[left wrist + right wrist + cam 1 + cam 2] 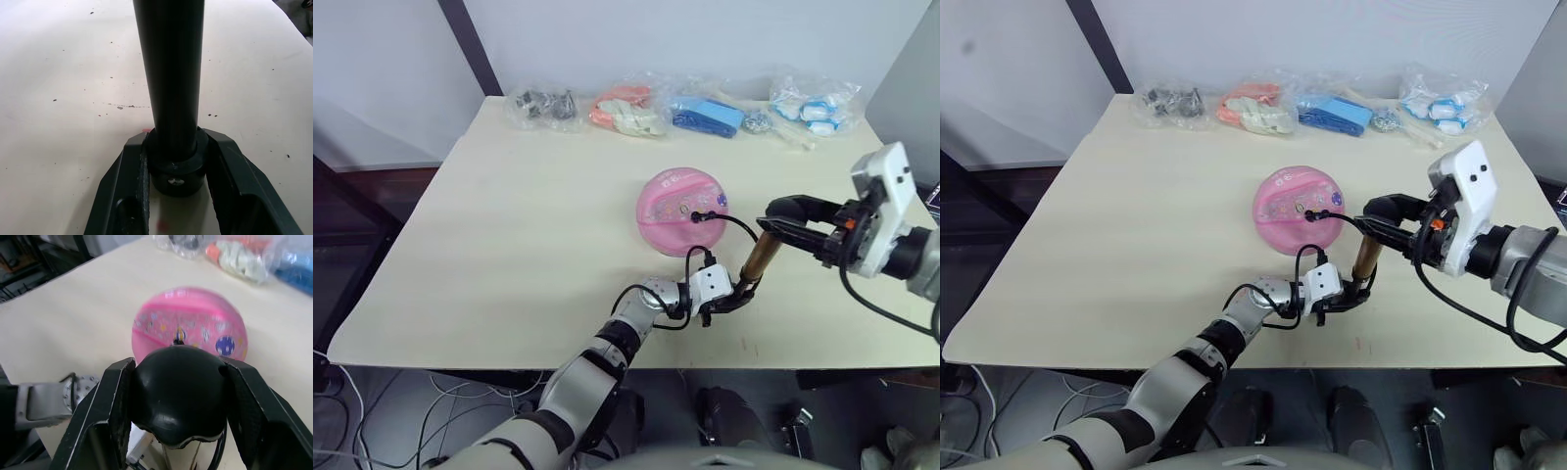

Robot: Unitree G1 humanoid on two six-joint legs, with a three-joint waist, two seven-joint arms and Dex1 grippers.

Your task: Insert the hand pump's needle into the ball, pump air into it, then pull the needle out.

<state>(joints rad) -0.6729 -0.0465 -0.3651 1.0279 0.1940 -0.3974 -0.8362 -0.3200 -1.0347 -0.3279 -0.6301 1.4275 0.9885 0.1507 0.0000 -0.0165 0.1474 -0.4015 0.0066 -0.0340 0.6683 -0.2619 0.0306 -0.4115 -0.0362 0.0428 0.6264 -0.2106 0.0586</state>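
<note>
Hand pump braced upright near table's front edge, base clamped by left gripper, black T-handle clenched by right gripper for stroking, hose arcing to needle seated in ball just beside.
</note>
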